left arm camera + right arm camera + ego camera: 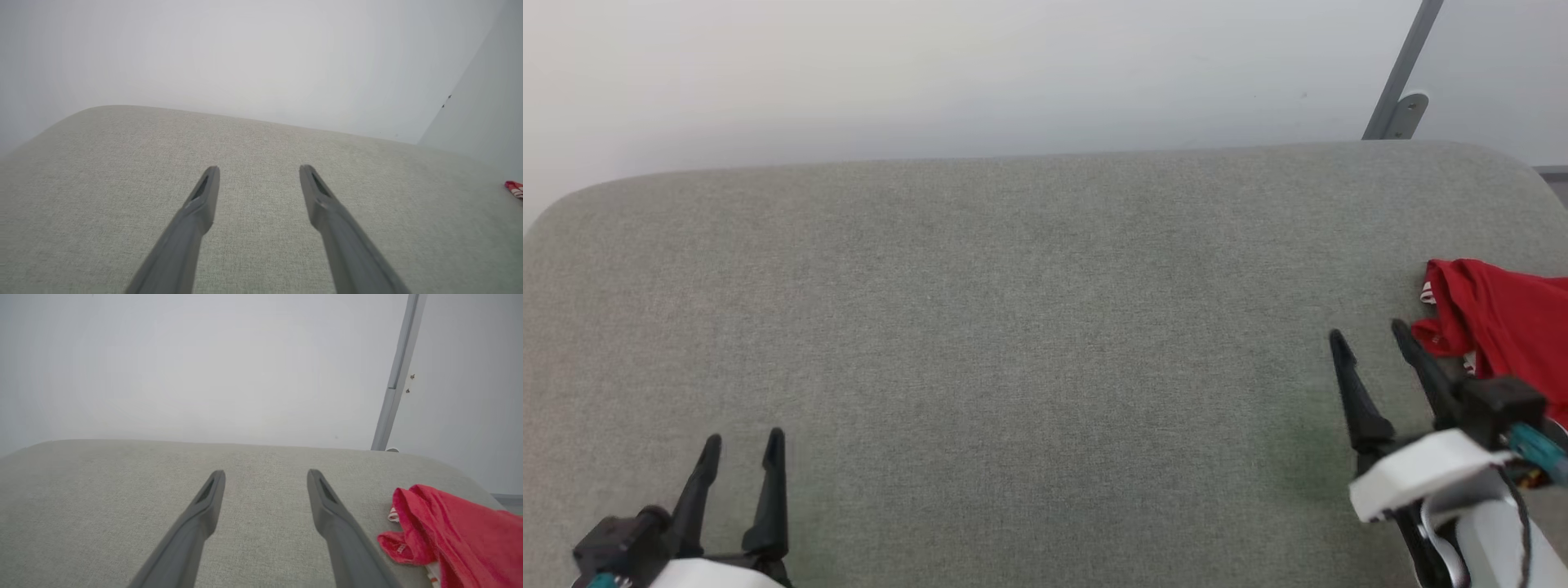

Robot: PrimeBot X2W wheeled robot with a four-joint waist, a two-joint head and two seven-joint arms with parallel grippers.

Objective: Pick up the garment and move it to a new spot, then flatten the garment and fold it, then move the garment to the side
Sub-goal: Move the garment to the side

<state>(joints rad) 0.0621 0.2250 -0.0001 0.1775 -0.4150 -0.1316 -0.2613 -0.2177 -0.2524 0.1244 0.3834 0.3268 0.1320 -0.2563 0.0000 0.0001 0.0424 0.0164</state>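
The garment (1499, 318) is a crumpled red heap with bits of red-and-white striped trim, lying at the far right edge of the grey fabric surface (1029, 327). In the right wrist view the garment (453, 535) sits just right of my fingers. My right gripper (1368, 331) hovers open immediately left of the heap, apart from it, nothing between its fingers (327, 498). My left gripper (742, 439) stands open at the lower left, empty, far from the cloth. A sliver of the garment (514, 188) shows at the right edge of the left wrist view.
The grey padded surface has rounded far corners and ends against a white wall (931, 73). A grey metal post with a bracket (1401, 90) rises behind the far right corner.
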